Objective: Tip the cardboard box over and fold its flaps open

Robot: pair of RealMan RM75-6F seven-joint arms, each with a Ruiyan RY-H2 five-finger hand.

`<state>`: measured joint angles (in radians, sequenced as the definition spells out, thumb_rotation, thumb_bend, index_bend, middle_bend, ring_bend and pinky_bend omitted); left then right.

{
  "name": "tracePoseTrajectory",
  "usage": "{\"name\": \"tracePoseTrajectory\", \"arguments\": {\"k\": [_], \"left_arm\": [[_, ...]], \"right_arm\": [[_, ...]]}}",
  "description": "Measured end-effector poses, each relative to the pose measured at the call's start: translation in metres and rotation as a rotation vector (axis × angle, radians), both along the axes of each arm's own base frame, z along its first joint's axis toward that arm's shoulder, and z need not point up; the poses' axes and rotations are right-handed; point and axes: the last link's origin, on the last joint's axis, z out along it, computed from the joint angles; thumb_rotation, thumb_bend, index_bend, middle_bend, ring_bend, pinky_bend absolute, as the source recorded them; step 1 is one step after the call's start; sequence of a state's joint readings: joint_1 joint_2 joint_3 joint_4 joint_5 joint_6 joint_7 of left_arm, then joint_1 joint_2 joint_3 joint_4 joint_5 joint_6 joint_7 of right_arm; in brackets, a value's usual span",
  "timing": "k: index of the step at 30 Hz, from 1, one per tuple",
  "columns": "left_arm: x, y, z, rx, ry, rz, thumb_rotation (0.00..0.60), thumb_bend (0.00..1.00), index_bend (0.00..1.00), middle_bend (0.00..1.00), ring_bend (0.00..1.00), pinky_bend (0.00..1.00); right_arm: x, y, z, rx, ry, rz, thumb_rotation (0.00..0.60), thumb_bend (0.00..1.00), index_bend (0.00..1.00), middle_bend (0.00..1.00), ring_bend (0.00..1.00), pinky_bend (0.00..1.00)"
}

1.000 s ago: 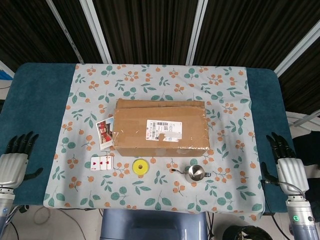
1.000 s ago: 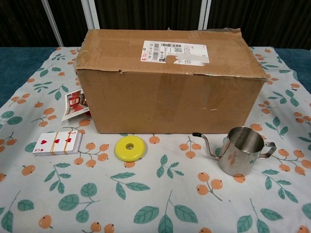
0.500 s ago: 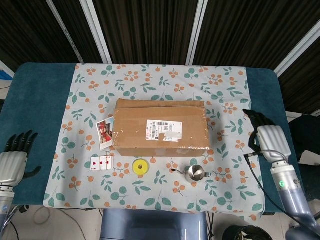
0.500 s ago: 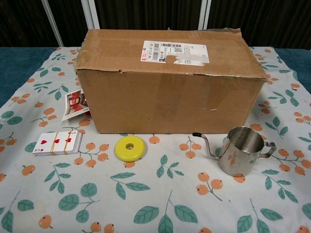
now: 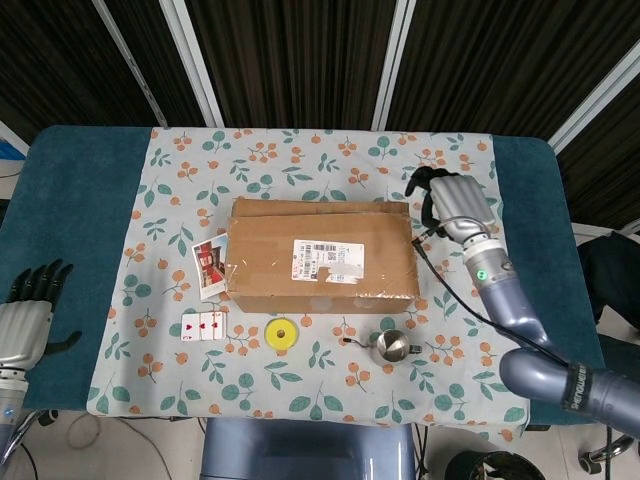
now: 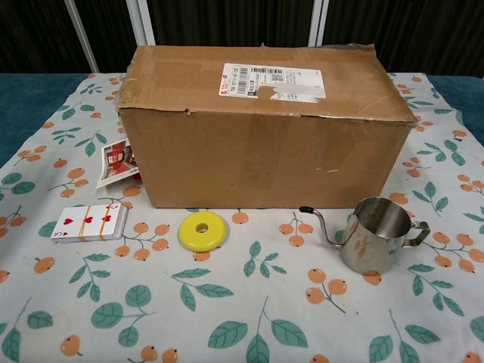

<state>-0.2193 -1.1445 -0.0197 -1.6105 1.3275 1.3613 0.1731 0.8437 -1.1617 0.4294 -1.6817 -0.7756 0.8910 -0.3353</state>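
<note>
A brown cardboard box stands upright in the middle of the table, a white shipping label on its top. My right hand hovers just past the box's far right corner, fingers curled and holding nothing. At the near left edge of the table my left hand hovers with fingers spread, well away from the box. Neither hand appears in the chest view.
In front of the box lie a deck of playing cards, a yellow disc and a steel long-spout pitcher. A photo card sits at the box's left side. A floral cloth covers the table's middle.
My right arm has swung from the near right table edge forward and inward, up to the box's far right corner. The left hand has stayed in place. The box has not moved.
</note>
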Motion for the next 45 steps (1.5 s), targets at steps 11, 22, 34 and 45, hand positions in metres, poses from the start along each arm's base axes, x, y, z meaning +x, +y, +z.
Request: {"name": "tracePoseTrajectory", "arguments": {"k": [11, 22, 34, 45], "left_arm": [[-0.001, 0.001, 0.001, -0.008, -0.018, 0.011, 0.600, 0.15, 0.00, 0.00, 0.00, 0.00], [-0.002, 0.002, 0.002, -0.017, -0.033, 0.022, 0.600, 0.15, 0.00, 0.00, 0.00, 0.00], [-0.002, 0.003, 0.002, -0.018, -0.042, 0.030, 0.600, 0.15, 0.00, 0.00, 0.00, 0.00], [-0.002, 0.004, 0.002, -0.014, -0.054, 0.036, 0.600, 0.15, 0.00, 0.00, 0.00, 0.00]], "right_arm": [[0.023, -0.024, -0.041, 0.065, -0.003, -0.052, 0.600, 1.00, 0.43, 0.29, 0.30, 0.37], [0.017, -0.022, -0.068, 0.112, 0.030, -0.111, 0.600, 1.00, 0.43, 0.30, 0.30, 0.37], [0.014, -0.017, -0.073, 0.131, 0.053, -0.122, 0.600, 1.00, 0.48, 0.38, 0.34, 0.37], [0.028, -0.008, -0.068, 0.123, 0.032, -0.080, 0.600, 1.00, 0.54, 0.46, 0.42, 0.43]]}}
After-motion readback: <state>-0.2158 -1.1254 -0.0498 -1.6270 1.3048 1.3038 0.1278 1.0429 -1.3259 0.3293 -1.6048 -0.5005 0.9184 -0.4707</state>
